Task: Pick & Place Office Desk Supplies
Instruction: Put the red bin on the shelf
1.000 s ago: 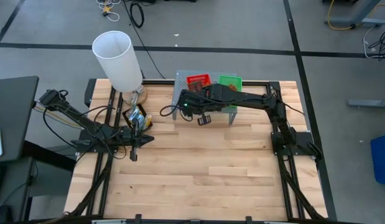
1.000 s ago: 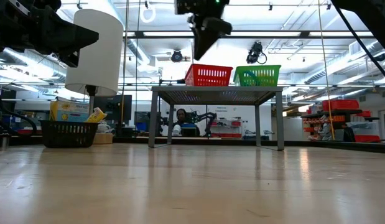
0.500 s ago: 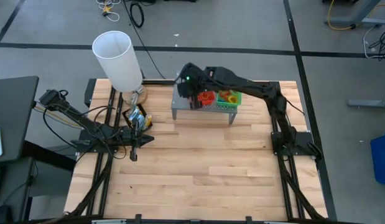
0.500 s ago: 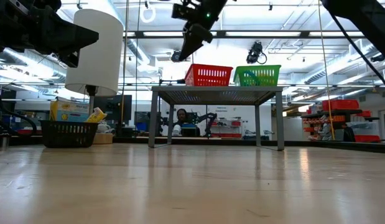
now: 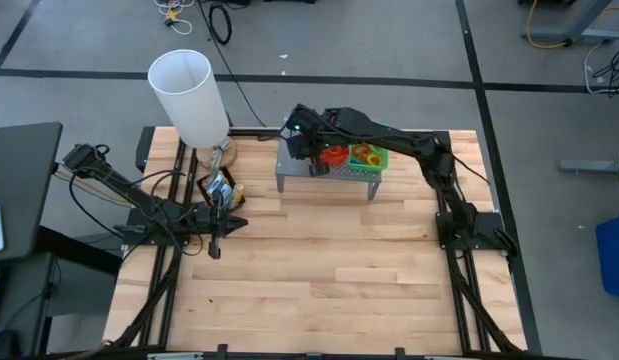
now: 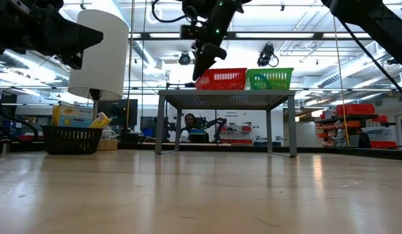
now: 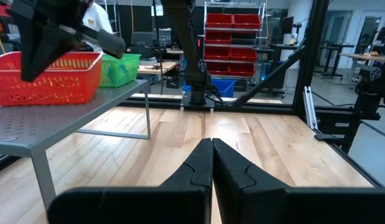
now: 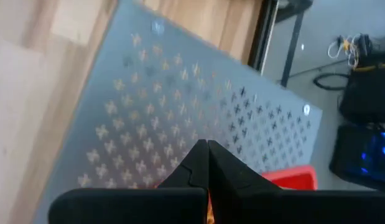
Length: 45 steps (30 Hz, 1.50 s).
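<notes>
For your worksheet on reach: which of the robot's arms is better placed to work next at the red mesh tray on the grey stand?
The right arm, probably. Its claw hovers shut beside the red mesh tray on the grey stand. The left claw waits shut, well above the table, far away.

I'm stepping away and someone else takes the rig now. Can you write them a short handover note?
Right end effector: shut, hanging above the left end of the grey perforated stand, at the red mesh tray. Whether it grips anything cannot be told.
Left end effector: shut, empty, waiting well above the table's left side near the black box.
Things: red and green mesh tray sit side by side on the stand; coloured rubber bands show in them from above. The crayon box and packets stand in the black box beside the white lampshade.
Done: some bands are in the trays.
Left: the black box's contents appear unmoved.
</notes>
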Each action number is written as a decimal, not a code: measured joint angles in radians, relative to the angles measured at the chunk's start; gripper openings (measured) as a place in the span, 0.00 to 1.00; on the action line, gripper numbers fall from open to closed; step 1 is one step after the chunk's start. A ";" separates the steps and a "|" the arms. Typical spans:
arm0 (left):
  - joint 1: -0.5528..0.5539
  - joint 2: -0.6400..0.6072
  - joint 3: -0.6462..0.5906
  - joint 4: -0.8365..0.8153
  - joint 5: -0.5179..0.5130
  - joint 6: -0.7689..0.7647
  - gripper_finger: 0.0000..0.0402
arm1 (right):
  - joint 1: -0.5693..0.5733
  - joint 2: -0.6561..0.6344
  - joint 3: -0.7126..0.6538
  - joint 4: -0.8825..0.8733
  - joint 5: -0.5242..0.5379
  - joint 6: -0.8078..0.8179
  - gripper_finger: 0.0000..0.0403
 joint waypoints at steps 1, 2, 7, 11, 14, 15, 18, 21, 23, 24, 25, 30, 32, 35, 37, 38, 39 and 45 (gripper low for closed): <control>0.000 0.000 0.000 0.002 0.000 0.000 0.01 | 0.000 0.000 0.000 -0.014 0.016 -0.004 0.00; 0.000 0.000 0.000 0.002 0.000 0.000 0.01 | 0.000 0.000 0.000 -0.014 0.024 -0.004 0.00; 0.000 0.000 0.000 0.004 0.000 0.003 0.01 | 0.005 0.000 0.000 -0.012 0.045 0.005 0.00; 0.000 0.000 0.000 0.005 0.000 0.004 0.01 | 0.021 0.000 0.000 0.017 0.046 0.005 0.00; 0.000 0.000 0.000 0.003 0.000 0.005 0.01 | 0.048 0.000 0.001 0.055 0.056 0.005 0.00; 0.000 0.000 0.000 0.001 0.000 0.004 0.01 | 0.058 0.000 0.008 0.048 0.065 0.003 0.00; 0.000 0.000 0.000 -0.005 0.000 0.002 0.01 | 0.099 -0.001 0.026 -0.012 0.117 -0.016 0.01; 0.000 0.000 0.000 -0.015 0.000 -0.007 0.01 | 0.140 -0.002 0.037 -0.119 0.195 -0.018 0.05; 0.000 0.000 0.000 -0.020 0.000 -0.012 0.01 | 0.153 -0.020 0.034 -0.140 0.185 0.038 0.09; 0.000 0.000 0.000 -0.019 0.000 -0.012 0.01 | 0.157 -0.027 0.038 -0.163 0.190 0.061 0.12; 0.000 0.000 0.000 -0.020 0.000 -0.012 0.01 | 0.157 -0.031 0.052 -0.192 0.205 0.087 0.16; 0.000 0.000 0.000 -0.027 0.000 -0.015 0.01 | 0.132 -0.031 0.063 -0.298 0.190 0.209 0.36; 0.000 0.000 0.000 -0.026 0.000 -0.016 0.01 | 0.118 -0.031 0.063 -0.346 0.156 0.225 0.44; 0.000 0.000 0.000 -0.026 0.006 -0.016 0.01 | 0.098 -0.031 0.063 -0.351 0.142 0.241 0.50; 0.000 0.000 0.000 -0.027 0.008 -0.016 0.01 | 0.090 -0.031 0.063 -0.350 0.142 0.241 0.51; 0.000 0.000 0.000 -0.027 0.010 -0.016 0.01 | 0.089 -0.031 0.063 -0.352 0.142 0.241 0.51; 0.000 0.000 0.000 -0.027 0.010 -0.016 0.01 | 0.088 -0.031 0.063 -0.357 0.144 0.239 0.51; 0.000 0.000 0.000 -0.027 0.011 -0.016 0.01 | 0.096 -0.031 0.063 -0.405 0.177 0.199 0.48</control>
